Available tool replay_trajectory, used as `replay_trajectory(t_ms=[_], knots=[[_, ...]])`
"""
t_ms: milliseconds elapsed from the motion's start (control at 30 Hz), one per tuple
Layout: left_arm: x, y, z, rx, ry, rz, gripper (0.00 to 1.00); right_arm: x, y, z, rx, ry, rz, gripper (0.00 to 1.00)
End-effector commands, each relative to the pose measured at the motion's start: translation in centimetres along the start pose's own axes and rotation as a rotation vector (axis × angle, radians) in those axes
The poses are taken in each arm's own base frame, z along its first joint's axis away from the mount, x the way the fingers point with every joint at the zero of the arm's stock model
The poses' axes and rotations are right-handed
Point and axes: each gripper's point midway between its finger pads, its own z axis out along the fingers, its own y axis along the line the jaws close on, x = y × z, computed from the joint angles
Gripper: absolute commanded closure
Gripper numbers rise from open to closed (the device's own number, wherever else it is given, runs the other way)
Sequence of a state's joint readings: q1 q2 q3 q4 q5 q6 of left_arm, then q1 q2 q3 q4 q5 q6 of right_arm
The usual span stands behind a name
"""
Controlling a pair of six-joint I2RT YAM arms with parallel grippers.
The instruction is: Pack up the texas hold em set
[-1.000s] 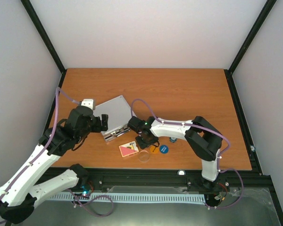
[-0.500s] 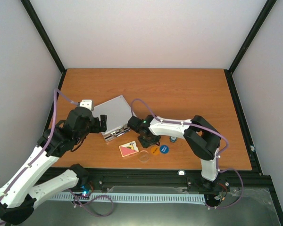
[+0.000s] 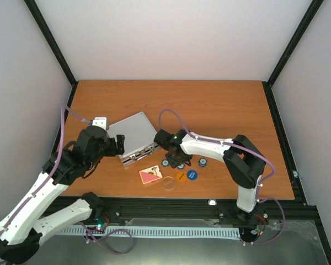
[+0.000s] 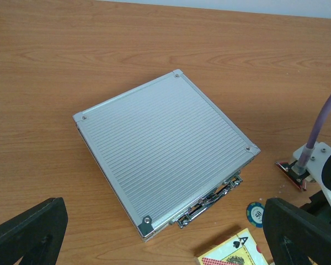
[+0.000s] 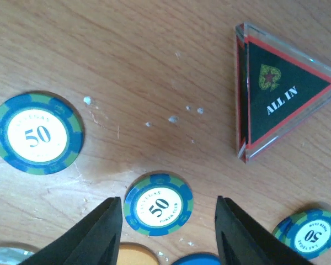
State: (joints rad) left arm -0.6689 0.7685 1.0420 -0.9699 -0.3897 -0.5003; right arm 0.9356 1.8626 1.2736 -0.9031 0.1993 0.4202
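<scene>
The silver case (image 3: 133,135) (image 4: 165,160) lies closed on the table, its latches and handle toward the cards. My left gripper (image 3: 119,144) (image 4: 165,240) is open at the case's near left corner, touching nothing. My right gripper (image 3: 174,160) (image 5: 168,234) is open and points down over a blue-white chip (image 5: 158,204) lying flat, clear of both fingers. More chips (image 5: 37,133) (image 5: 306,233) (image 3: 202,163) lie around it. The red-black triangle (image 5: 281,107) rests beside them. The pink card deck (image 3: 150,175), clear disc (image 3: 168,183), orange disc (image 3: 180,176) and blue disc (image 3: 192,175) sit nearer the front edge.
The wooden table (image 3: 220,110) is bounded by black frame posts and white walls. The right arm (image 3: 209,146) stretches leftward across the table's front half. A purple cable (image 4: 320,127) loops above the right wrist.
The right wrist has shifted back and to the right. Chips that it covered now show on the table by its fingers, and its jaws stand slightly wider. The left arm has barely moved.
</scene>
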Motion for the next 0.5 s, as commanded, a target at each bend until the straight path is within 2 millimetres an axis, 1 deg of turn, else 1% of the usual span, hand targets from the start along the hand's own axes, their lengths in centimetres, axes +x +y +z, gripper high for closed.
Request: replay_trajectory(t_ms=[0, 67, 133, 267, 467], knots=[[-0.1, 0.3, -0.3, -0.011, -0.002, -0.009, 0.0, 0.3, -0.1, -0.8, -0.032, -0.01, 0.003, 0.46], [-0.1, 0.3, -0.2, -0.011, 0.0, -0.009, 0.0, 0.8, 0.1, -0.7, -0.058, 0.009, 0.007, 0.38], [0.0, 0.3, -0.2, -0.013, 0.001, -0.01, 0.0, 1.4, 0.1, -0.5, -0.08, 0.024, 0.018, 0.33], [0.2, 0.4, -0.2, -0.014, 0.0, -0.015, 0.0, 2.1, -0.3, 0.4, -0.102, 0.047, 0.023, 0.32], [0.3, 0.5, -0.1, -0.018, 0.003, -0.018, 0.0, 1.7, -0.2, 0.7, -0.124, 0.043, -0.008, 0.32]])
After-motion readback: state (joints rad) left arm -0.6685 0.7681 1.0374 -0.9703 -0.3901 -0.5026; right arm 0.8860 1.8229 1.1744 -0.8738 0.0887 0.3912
